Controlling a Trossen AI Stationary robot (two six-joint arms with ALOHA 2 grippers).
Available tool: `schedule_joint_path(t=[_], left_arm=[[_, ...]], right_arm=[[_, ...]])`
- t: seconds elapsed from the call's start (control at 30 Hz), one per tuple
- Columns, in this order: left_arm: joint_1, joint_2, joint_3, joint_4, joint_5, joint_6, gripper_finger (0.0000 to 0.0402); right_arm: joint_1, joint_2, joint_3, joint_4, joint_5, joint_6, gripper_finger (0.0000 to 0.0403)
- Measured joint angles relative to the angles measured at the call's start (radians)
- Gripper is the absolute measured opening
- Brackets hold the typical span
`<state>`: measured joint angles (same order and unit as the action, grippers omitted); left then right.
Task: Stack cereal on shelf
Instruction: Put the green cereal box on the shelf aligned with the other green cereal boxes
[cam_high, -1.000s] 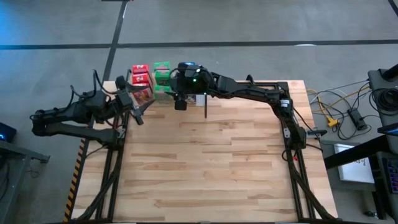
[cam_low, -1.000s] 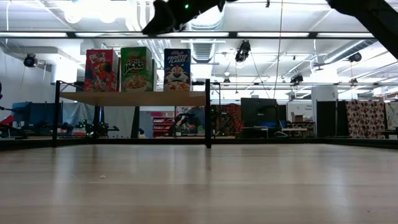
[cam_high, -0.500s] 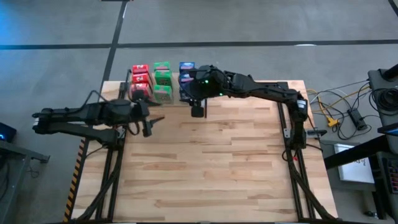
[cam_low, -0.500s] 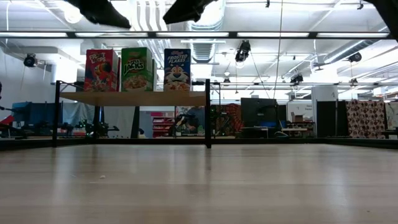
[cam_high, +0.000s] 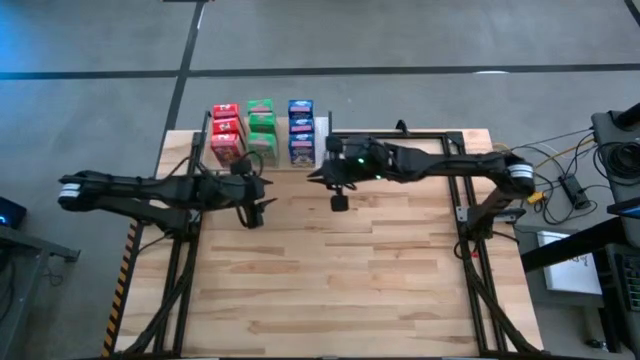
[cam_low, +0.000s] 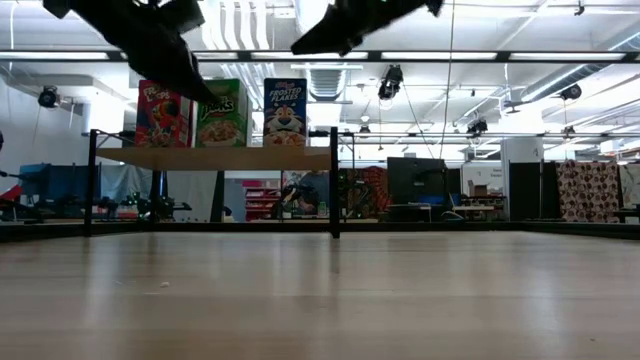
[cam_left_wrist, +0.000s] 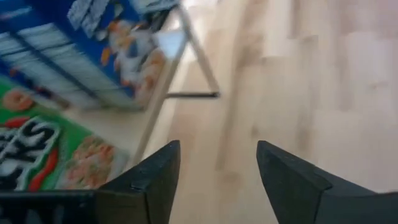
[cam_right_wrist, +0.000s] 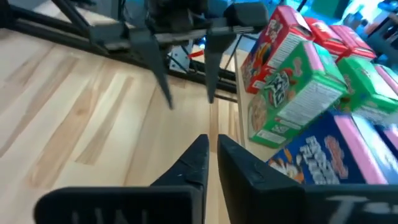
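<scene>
The cereal boxes stand upright on the shelf at the table's far edge: red, green and blue, each row running back, red, green, blue. My left gripper hovers open and empty above the table, just in front of the shelf's red and green boxes. My right gripper hangs shut and empty in the air in front of the shelf's right end. Both point at each other.
The shelf's thin black uprights stand on the tabletop beside a white end strip. Bare wooden tabletop stretches from the grippers to the near edge. Cables and gear lie beyond the table's right edge.
My right gripper has drawn back from above the blue boxes toward the table's near and right side, uncovering them. My left gripper has swung toward the table's right and sunk, tipping downward, and now hangs in front of the green box in the low view.
</scene>
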<state>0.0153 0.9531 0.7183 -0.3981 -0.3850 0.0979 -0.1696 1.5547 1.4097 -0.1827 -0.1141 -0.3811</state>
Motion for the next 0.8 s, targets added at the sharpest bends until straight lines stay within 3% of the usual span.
schedule_joint_path(t=[0.17, 0.53, 0.8], left_arm=[[0.002, 0.048, -0.009, 0.011, -0.191, 0.021, 0.0174], [0.002, 0.126, 0.001, 0.076, -0.369, 0.029, 0.0131], [0.001, 0.136, 0.0, 0.079, -0.376, 0.017, 0.0061]], right_arm=[[0.002, -0.112, -0.213, 0.185, 0.001, 0.031, 0.0018], [0.004, -0.264, -0.454, 0.357, 0.001, 0.044, 0.0018], [0.006, -0.275, -0.487, 0.384, 0.002, 0.015, 0.0018]])
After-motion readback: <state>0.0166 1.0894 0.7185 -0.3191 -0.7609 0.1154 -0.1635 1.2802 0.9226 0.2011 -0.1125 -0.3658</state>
